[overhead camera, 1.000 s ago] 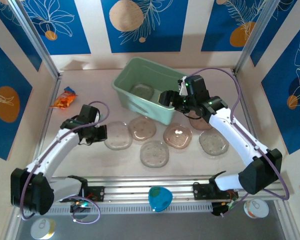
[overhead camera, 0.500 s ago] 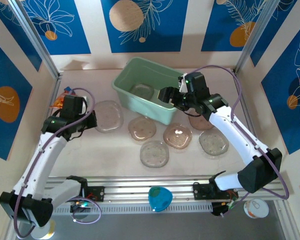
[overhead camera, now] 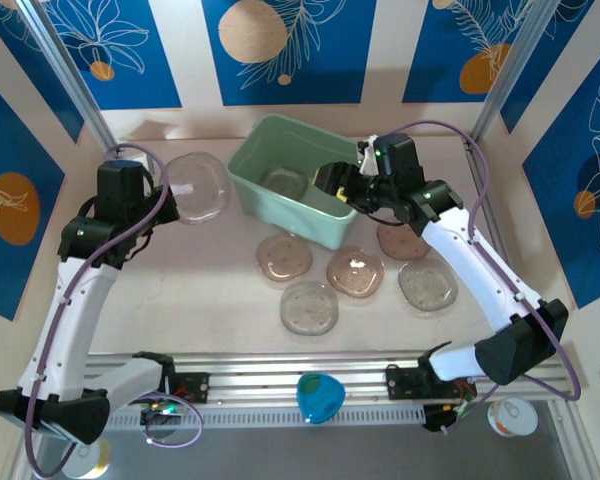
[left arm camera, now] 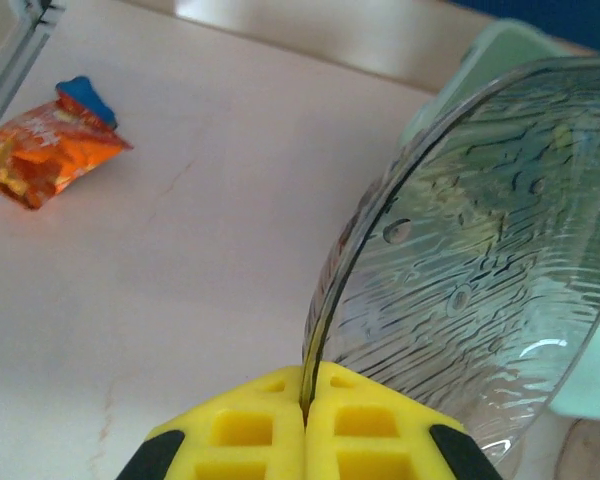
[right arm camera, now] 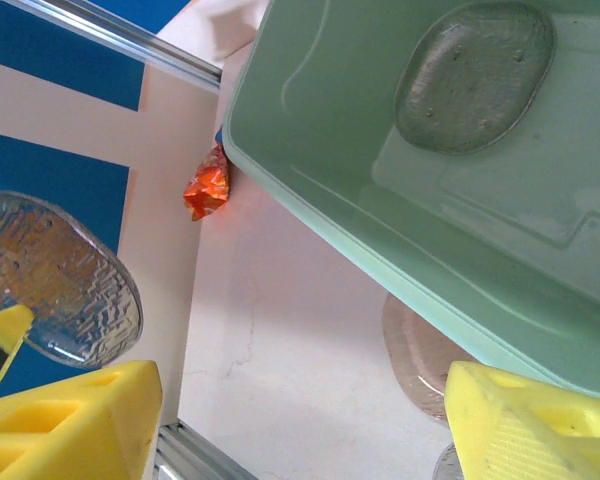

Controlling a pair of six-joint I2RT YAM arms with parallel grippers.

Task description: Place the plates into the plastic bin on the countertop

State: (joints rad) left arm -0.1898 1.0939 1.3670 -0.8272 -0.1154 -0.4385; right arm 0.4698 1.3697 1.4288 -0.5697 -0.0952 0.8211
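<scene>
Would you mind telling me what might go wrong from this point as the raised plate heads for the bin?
The left claw pinches the clear plate only at its rim, so it may slip or swing loose. The right claw hangs open over the mint-green bin, where the arriving plate might strike it. Tilted as it is, the plate could also catch the bin's rim.
</scene>
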